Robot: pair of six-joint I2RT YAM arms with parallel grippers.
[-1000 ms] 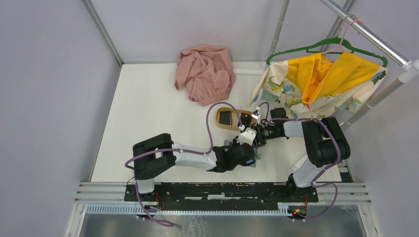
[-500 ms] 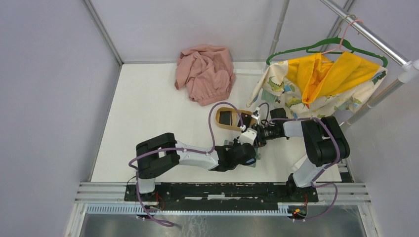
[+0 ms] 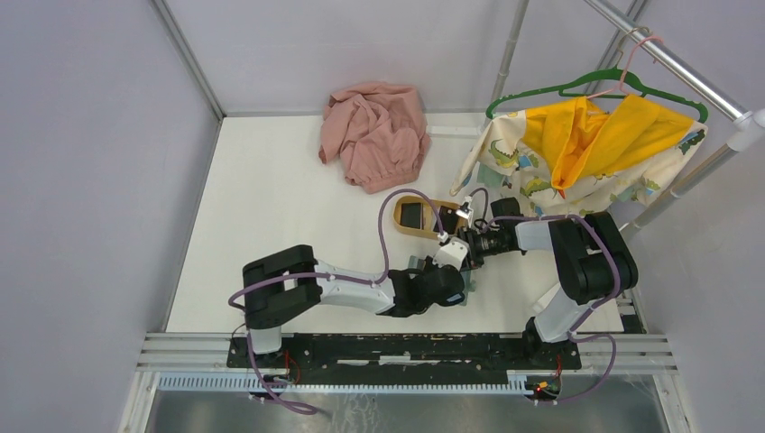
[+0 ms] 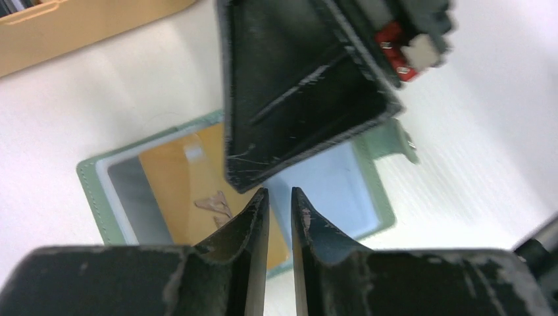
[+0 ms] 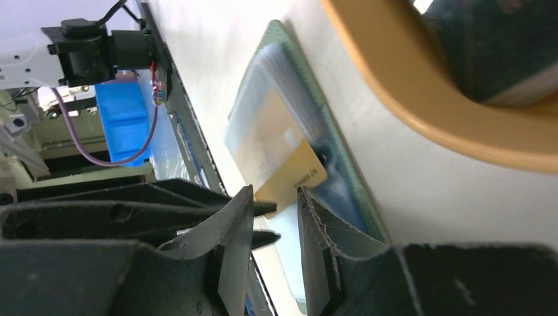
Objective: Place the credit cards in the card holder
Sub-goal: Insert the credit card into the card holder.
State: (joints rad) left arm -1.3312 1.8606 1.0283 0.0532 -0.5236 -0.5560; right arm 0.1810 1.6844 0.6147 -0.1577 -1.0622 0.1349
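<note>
The card holder (image 4: pixel 89 191) lies open on the table, green-rimmed and blue-grey inside; only a sliver of it (image 3: pixel 416 262) shows from above. A gold-tan credit card (image 4: pixel 174 178) rests on its left half, one end under a clear slot (image 5: pixel 299 172). My left gripper (image 4: pixel 280 192) hovers low over the card's right edge, with a slim gap between its jaws and nothing in it. My right gripper (image 5: pixel 275 192) points down at the card's free end, open and empty, right beside the left fingertips (image 5: pixel 263 209). A black credit card (image 3: pixel 411 214) lies in the wooden tray (image 3: pixel 403 225).
The oval wooden tray (image 5: pixel 408 105) sits just behind the card holder. A crumpled pink cloth (image 3: pixel 374 135) lies at the back. A yellow patterned garment (image 3: pixel 595 149) hangs from a green hanger on the rail at the right. Grey walls enclose the table.
Both pairs of jaws have narrowed, the left more than the right. The left arm's elbow swung right and then back; both grippers stay over the card holder.
</note>
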